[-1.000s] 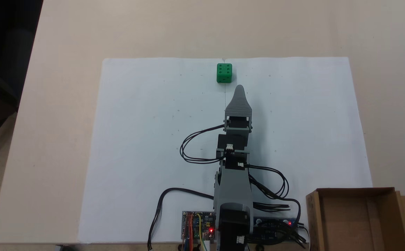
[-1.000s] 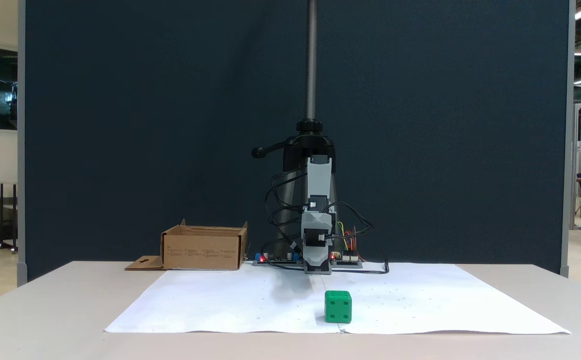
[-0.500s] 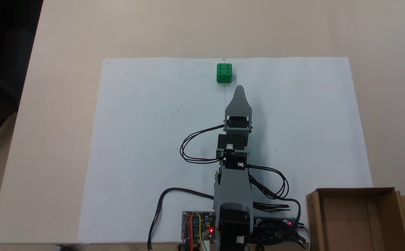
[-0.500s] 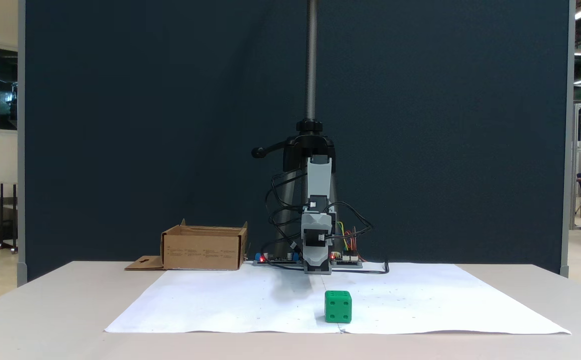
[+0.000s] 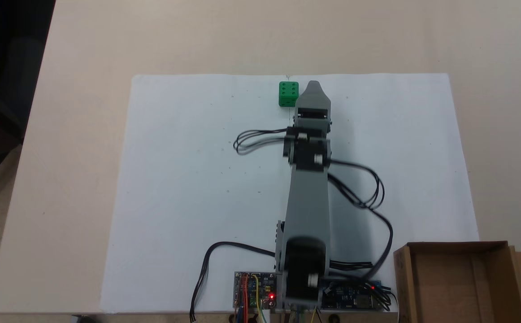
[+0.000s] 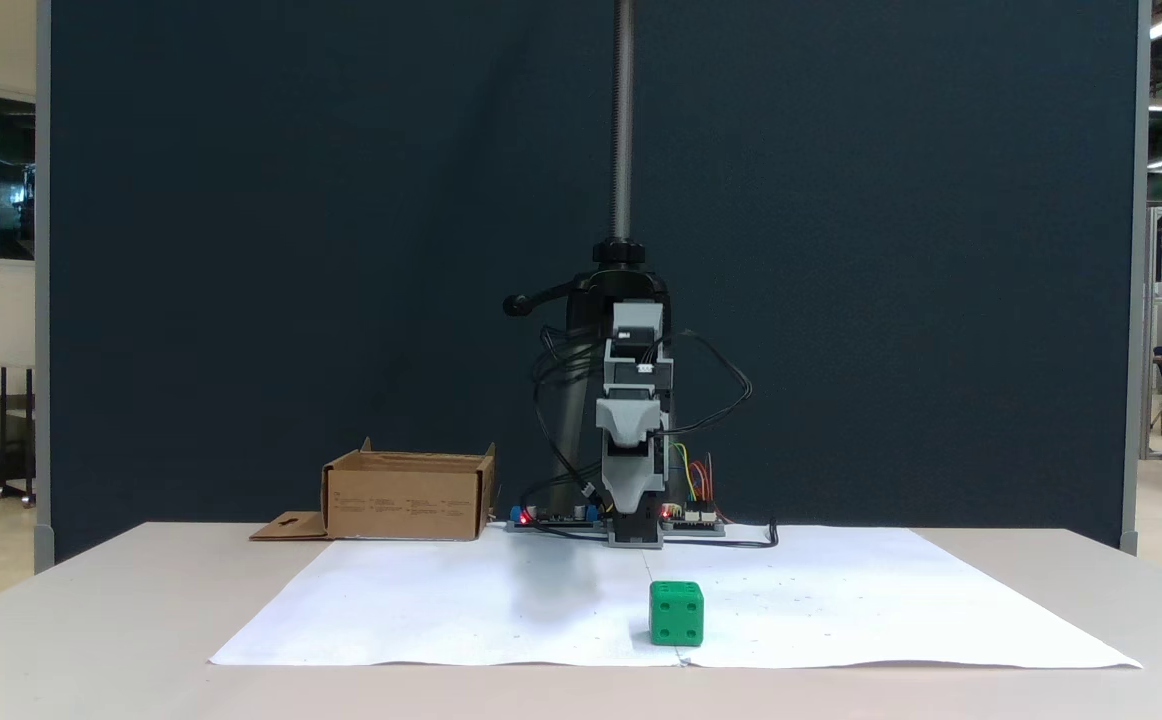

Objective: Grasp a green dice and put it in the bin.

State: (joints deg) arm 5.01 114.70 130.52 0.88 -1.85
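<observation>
While raised, end effector [image 5: 313, 85] beside green dice [image 5: 288, 93]

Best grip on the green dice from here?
Come down from above and pinch two opposite vertical faces of the green dice. It sits flat on the paper, edges roughly square to the arm, sides free. The gripper is beside it.

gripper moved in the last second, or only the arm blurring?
Yes. In the top-down fixed view the gripper has moved up the paper sheet and now sits beside the green dice, on its right; the dice stayed put.
</observation>
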